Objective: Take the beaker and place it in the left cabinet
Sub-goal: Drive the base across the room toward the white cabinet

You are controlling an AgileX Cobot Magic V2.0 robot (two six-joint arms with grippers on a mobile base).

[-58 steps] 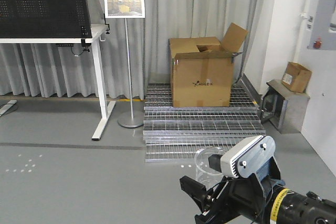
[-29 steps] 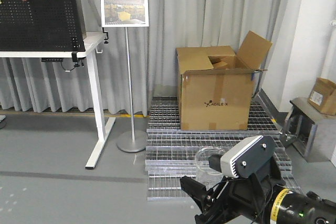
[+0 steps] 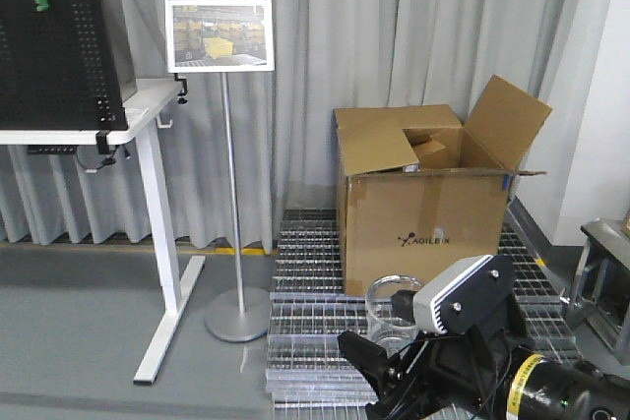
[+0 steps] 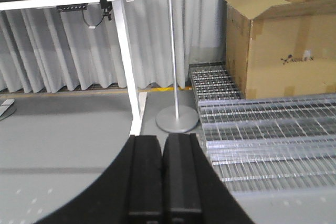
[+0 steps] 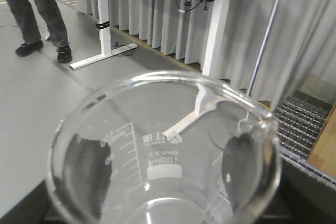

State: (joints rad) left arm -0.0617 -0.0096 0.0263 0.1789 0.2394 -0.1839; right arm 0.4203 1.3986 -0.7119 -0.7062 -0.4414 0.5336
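The beaker [image 5: 157,150] is cut off at its base by the lower edge of the right wrist view; the fingers [image 5: 86,169] of the right hand [image 5: 160,182] are seen only as dark blurs through the glass. In the front view one side of the beaker is hidden behind the wrist camera housing [image 3: 463,292]. A person [image 5: 31,3] is cropped above the thighs.

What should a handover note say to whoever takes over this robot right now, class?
The left hand is shut and empty.
The right hand is shut on the beaker, held upright.
The left cabinet is not in view; a cardboard box and a sign stand lie ahead.
Done: beaker picked up. To do: reach the left cabinet and set the beaker inside.
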